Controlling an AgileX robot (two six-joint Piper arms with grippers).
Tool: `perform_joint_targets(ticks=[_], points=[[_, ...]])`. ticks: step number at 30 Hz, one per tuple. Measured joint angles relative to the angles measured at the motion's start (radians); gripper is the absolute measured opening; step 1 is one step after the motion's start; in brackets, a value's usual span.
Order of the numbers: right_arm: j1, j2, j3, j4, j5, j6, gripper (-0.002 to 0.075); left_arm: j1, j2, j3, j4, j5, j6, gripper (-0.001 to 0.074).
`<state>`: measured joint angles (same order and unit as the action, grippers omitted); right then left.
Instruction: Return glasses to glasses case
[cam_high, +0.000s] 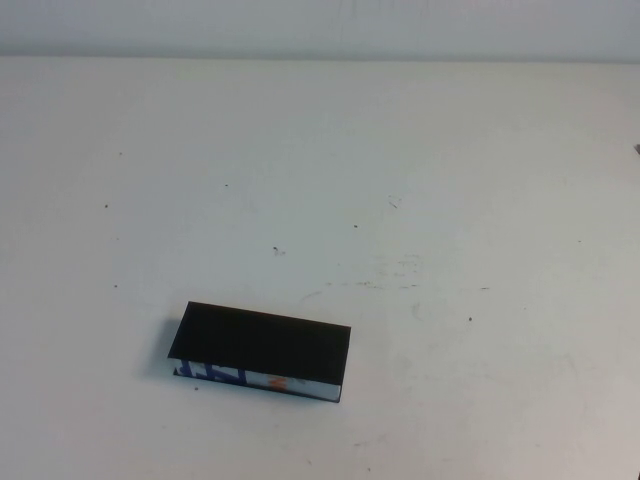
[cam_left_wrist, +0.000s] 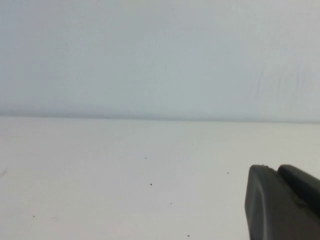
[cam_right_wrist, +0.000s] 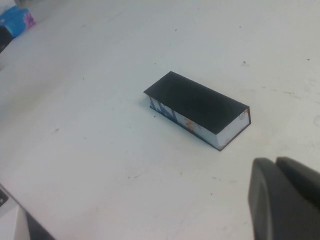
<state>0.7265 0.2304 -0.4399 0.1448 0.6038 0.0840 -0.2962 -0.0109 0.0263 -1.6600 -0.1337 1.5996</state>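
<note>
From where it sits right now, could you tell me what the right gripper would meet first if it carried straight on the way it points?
Probably the glasses case, lying closed on the table ahead of the right gripper in its wrist view, with bare tabletop between; depth is unclear. The left gripper faces open table and the wall.

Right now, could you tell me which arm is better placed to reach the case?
Probably the right: the right gripper looks straight at the closed case, while the left gripper faces only bare table.
</note>
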Motion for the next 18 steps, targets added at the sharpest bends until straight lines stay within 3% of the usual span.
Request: perform_joint_targets(ticks=[6,10,14,18], points=[[0.0,0.0,0.008,-0.11,-0.002,0.015,-0.0014,0.0,0.0,0.0,0.0,-0.002,0.0,0.0],[-0.016,0.0,0.048,-0.336,-0.091,0.209,-0.0014,0.0,0.0,0.0,0.0,-0.002,0.0,0.0],[-0.231,-0.002,0.147,-0.487,-0.272,0.376,-0.0014,0.0,0.0,0.0,-0.002,-0.009,0.0,0.0],[-0.535,-0.038,0.28,-0.542,-0.489,0.406,-0.0014,0.0,0.0,0.0,-0.003,-0.019,0.0,0.0]])
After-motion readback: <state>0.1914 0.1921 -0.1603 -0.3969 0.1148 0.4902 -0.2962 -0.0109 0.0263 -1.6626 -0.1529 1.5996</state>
